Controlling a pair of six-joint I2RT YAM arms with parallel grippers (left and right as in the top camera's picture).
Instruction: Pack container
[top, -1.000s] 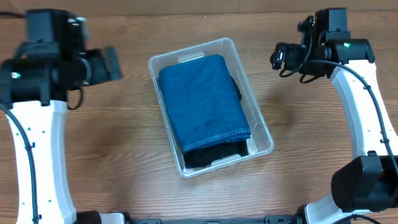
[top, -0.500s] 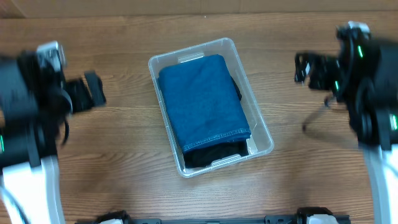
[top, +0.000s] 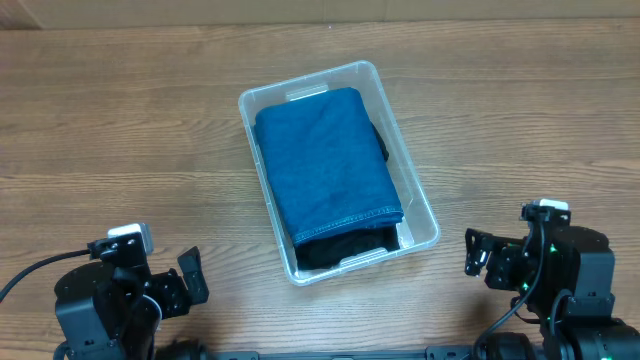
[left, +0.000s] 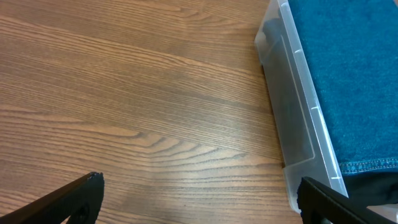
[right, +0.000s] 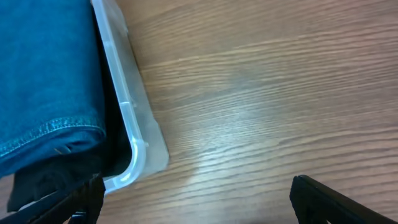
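The clear plastic container (top: 420, 215) sits at the table's middle, tilted a little. A folded blue denim garment (top: 325, 160) fills it, with a black garment (top: 340, 248) under it at the near end. The container's side also shows in the left wrist view (left: 292, 118) and the right wrist view (right: 124, 106). My left gripper (top: 185, 282) is open and empty at the near left edge, far from the container. My right gripper (top: 480, 255) is open and empty at the near right, just right of the container's near corner.
The wooden table (top: 120, 130) spreads bare to both sides of the container. Both arms are folded low at the front edge.
Both arms have drawn back from the far left and far right of the table to the front edge. The container and the garments have not moved.
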